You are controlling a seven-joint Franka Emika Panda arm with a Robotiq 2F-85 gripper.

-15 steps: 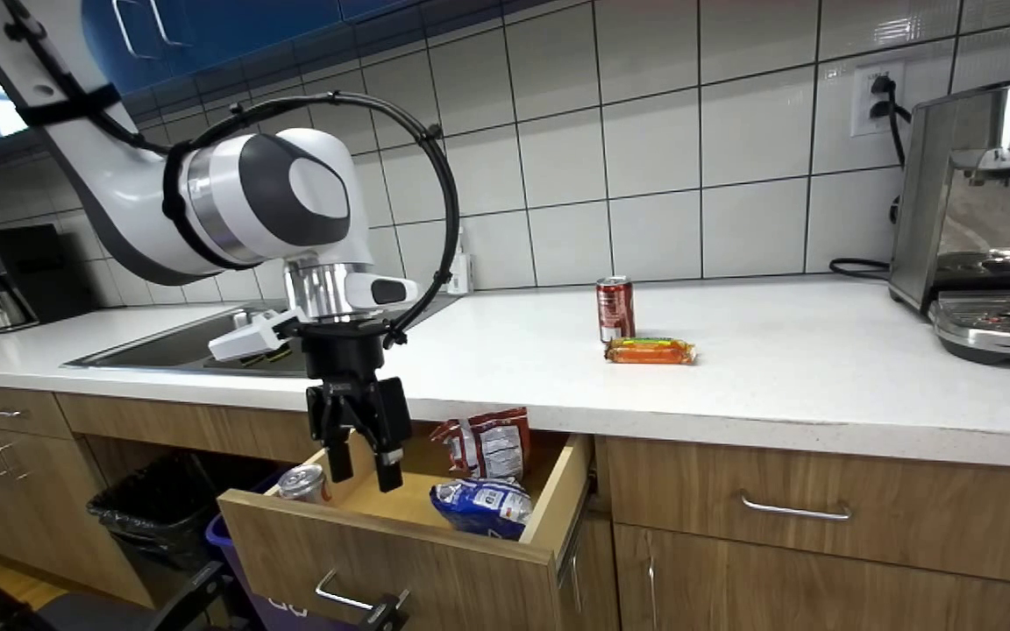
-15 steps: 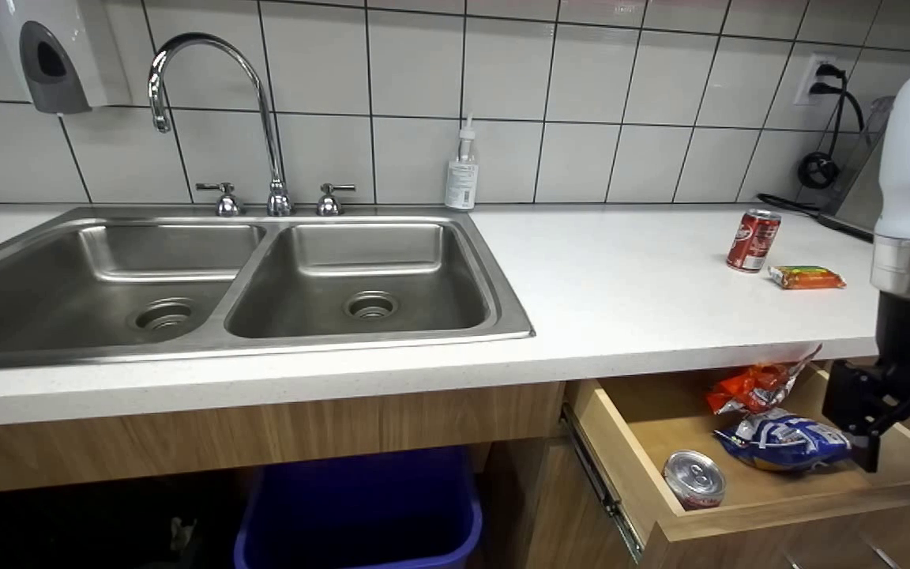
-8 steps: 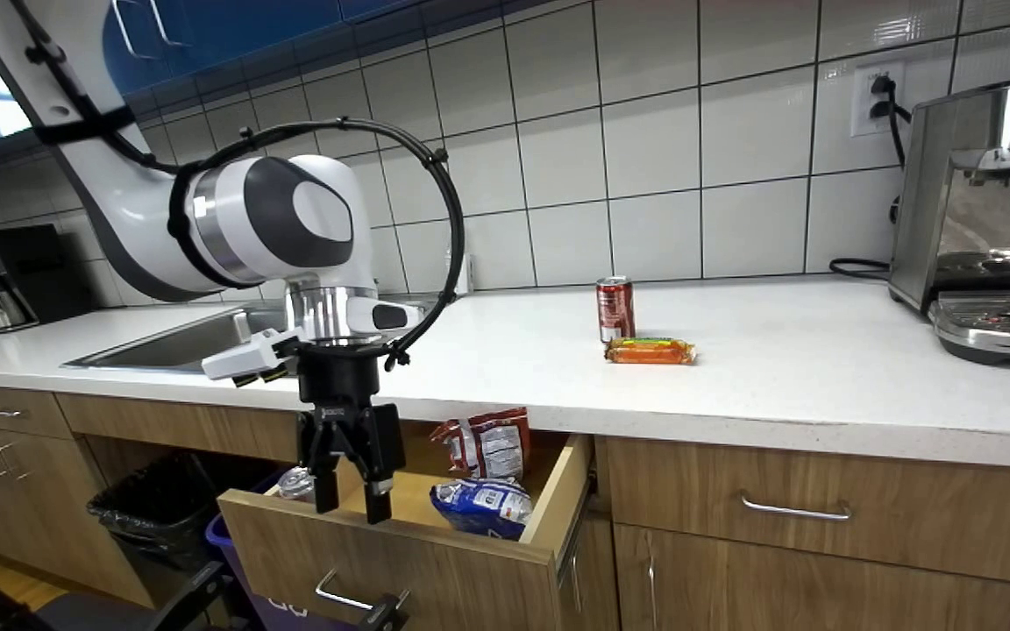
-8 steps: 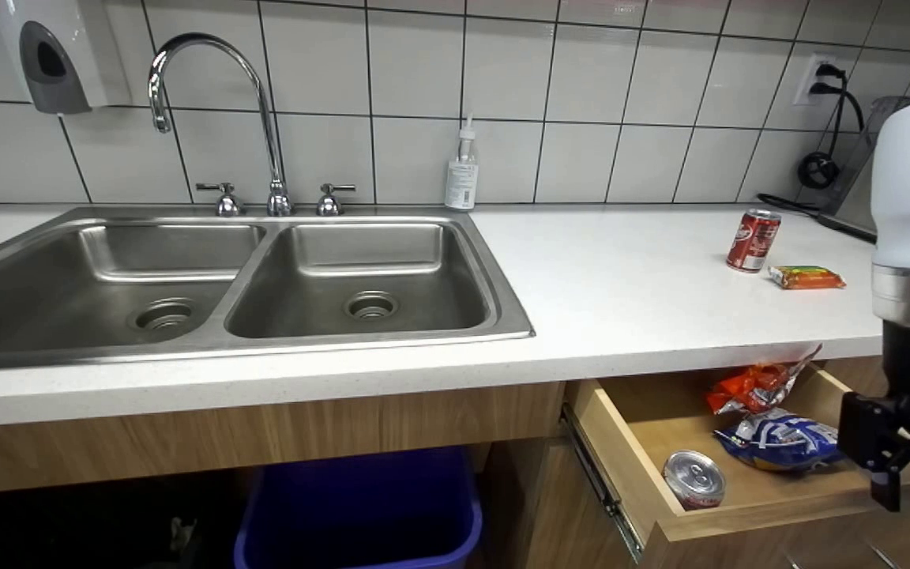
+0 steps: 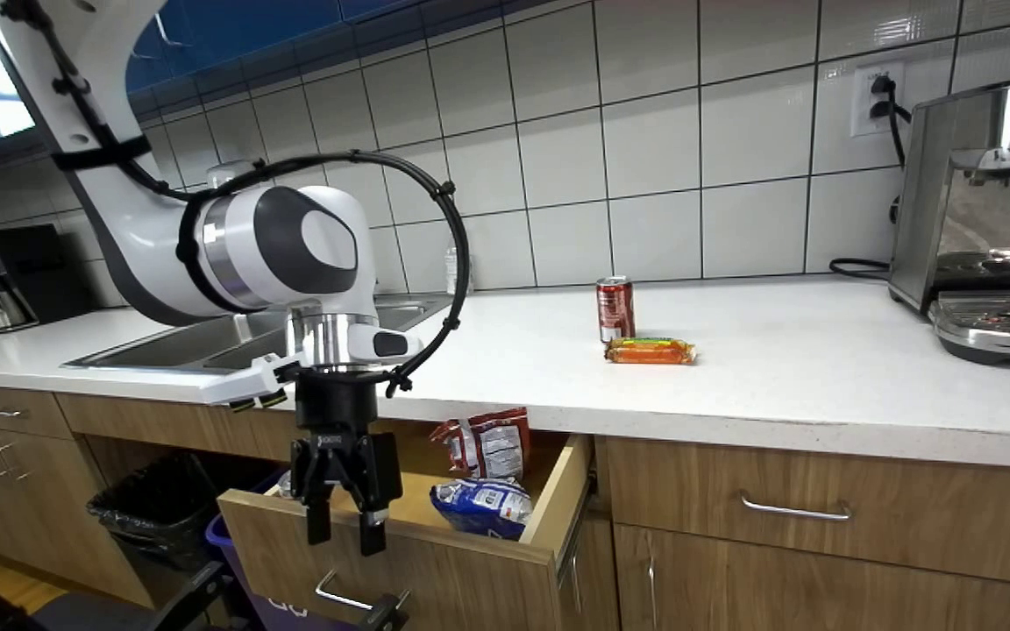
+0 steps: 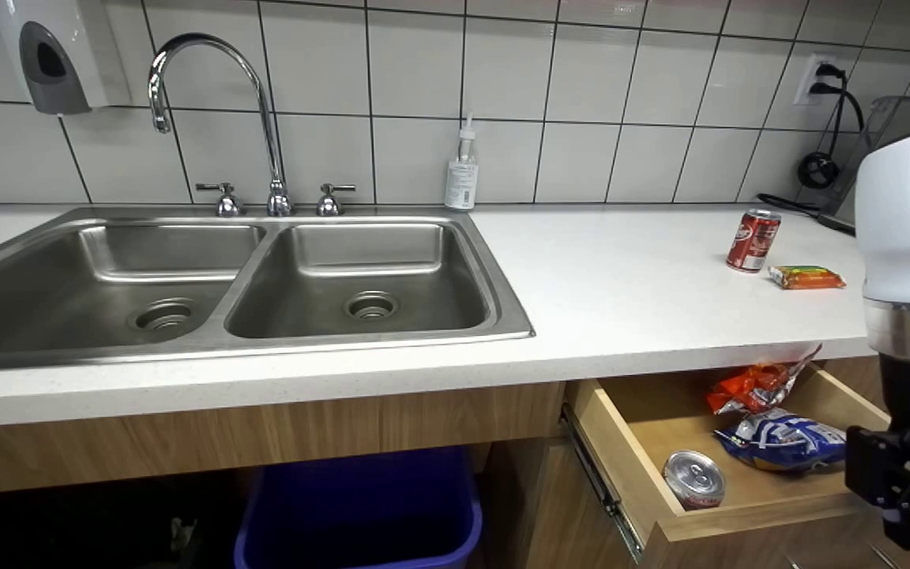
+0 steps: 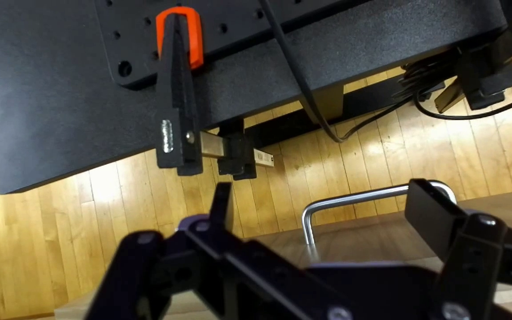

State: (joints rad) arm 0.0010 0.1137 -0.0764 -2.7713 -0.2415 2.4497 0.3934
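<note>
Plainly, jaws spread wide, metal handle (image 7: 358, 198) below, black clamp (image 7: 172, 106) nearby, blue bag (image 5: 480, 508) inside open drawer (image 5: 448, 574)

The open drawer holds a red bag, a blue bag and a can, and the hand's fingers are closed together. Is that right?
No: the hand is open, fingers apart in the wrist view. The open drawer does hold the red bag, blue bag and can.

In drawer (image 5: 435, 570), can (image 6: 693, 478) near left, bag (image 6: 783, 440) right, second bag (image 6: 755, 386) behind; sink (image 6: 368, 245) left in worktop (image 5: 777, 368), coffee machine (image 5: 987, 219) right on it, second can (image 5: 616, 302) behind packet (image 5: 650, 351) between; end effector (image 5: 345, 532) before drawer
</note>
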